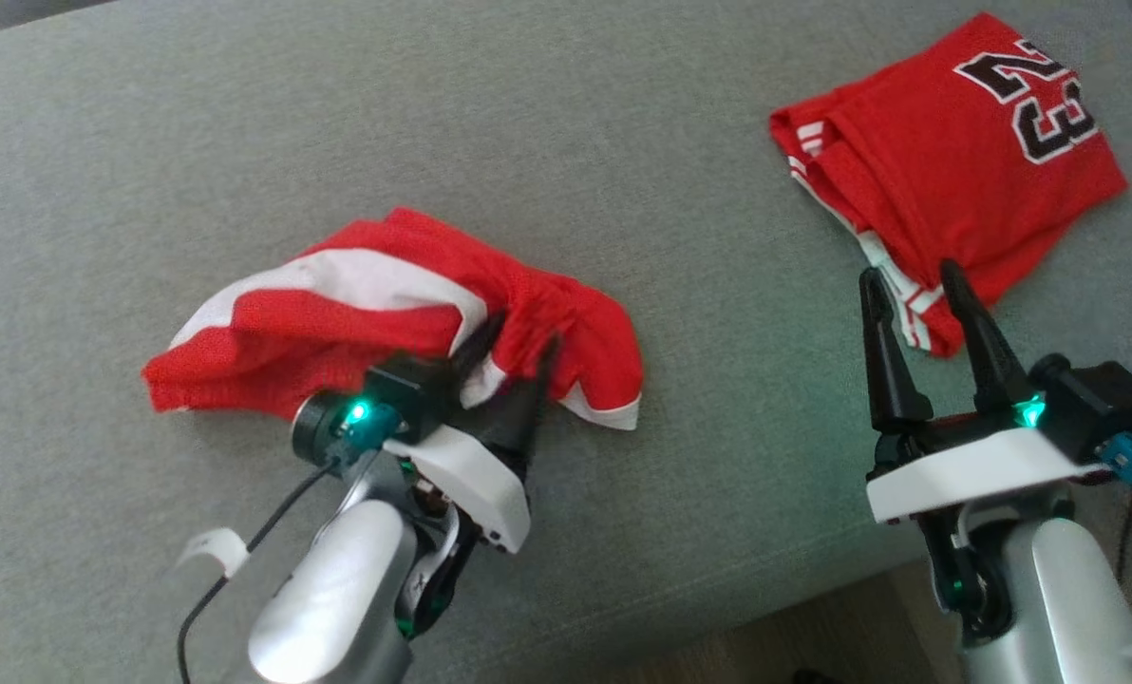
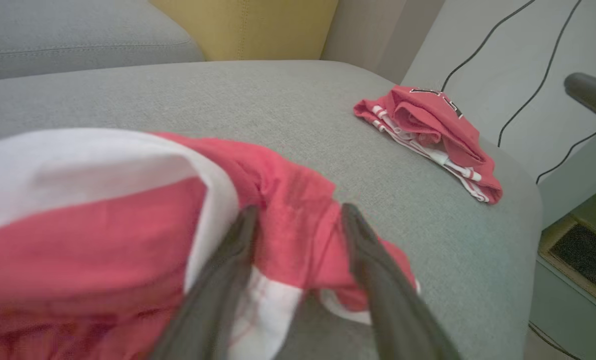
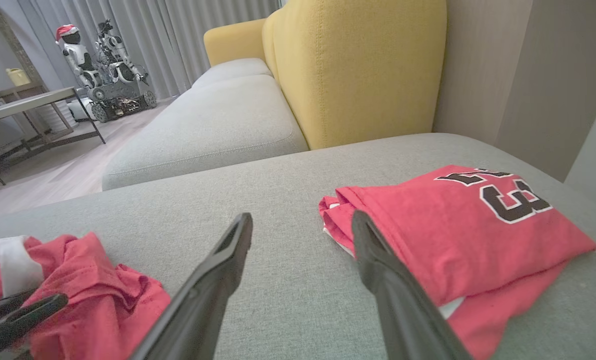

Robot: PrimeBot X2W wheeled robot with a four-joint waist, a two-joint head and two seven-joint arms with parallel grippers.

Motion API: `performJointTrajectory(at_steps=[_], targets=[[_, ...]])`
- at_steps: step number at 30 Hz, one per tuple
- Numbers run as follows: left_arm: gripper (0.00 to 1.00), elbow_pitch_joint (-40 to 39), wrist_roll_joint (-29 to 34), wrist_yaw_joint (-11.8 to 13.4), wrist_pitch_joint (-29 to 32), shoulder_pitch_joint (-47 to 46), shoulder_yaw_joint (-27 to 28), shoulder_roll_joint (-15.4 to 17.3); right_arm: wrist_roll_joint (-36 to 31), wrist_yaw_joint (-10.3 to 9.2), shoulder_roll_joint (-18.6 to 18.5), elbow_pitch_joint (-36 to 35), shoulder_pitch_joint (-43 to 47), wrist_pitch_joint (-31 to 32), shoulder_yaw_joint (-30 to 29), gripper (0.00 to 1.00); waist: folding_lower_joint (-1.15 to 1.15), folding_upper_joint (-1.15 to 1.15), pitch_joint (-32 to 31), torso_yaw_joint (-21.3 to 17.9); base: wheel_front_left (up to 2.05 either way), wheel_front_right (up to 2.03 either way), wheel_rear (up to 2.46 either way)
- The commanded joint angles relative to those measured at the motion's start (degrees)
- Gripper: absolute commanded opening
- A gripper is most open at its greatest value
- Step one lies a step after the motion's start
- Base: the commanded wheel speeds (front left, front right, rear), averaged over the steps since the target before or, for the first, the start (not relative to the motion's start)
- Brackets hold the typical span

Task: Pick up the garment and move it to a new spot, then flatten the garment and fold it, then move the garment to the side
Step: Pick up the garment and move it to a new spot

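Newbie: so where are we at? We see the crumpled garment (image 1: 376, 304), red with a white band, lying on the grey cushion (image 1: 623, 123). It's well apart from the folded jersey (image 1: 936, 180), off to the robot's left of it.

Regular: yep, and the left gripper (image 1: 525, 331) is way nearer to it than the right one. It sits at the end of the heap that faces the jersey. The fingers are spread with a ridge of red cloth between them, no longer pinched as they open to let go. The heap's long axis runs roughly toward and away from the jersey. So we reckon the fingers cross it rather than line up with it, which suits a clean pinch.

Newbie: and the right gripper (image 1: 911, 273)?

Regular: parted, holding nothing, tips at the jersey's near corner. We can't tell if they touch it. The only writing we can read is the black, white-edged 23 (image 1: 1031, 90) on the jersey. We can't make out a brand or label on either piece.
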Motion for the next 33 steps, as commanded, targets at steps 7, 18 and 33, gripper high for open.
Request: performJointTrajectory(at_steps=[7, 18, 33], targets=[[1.00, -2.8, 0.3, 1.1, -4.4, -1.6, 0.9, -0.3, -0.9, -0.04, -0.3, -1.4, -1.5, 0.1, 0.1, 1.00, -0.01, 0.00, -3.9, 5.0, 0.00, 0.00, 0.00], [1.00, -8.5, -0.3, 7.0, -6.1, 1.8, 7.4, 3.9, -2.4, -0.04, -0.3, -1.8, 0.6, 1.9, -0.8, 1.00, -0.01, 0.00, -9.4, 11.5, 0.00, 0.00, 0.00], [1.00, -12.8, -4.1, 9.3, -5.6, 11.6, 16.7, 14.2, -4.3, -0.04, -0.3, -2.6, 4.5, 4.1, -1.6, 1.00, -0.01, 0.00, -15.1, 16.6, 0.00, 0.00, 0.00]])
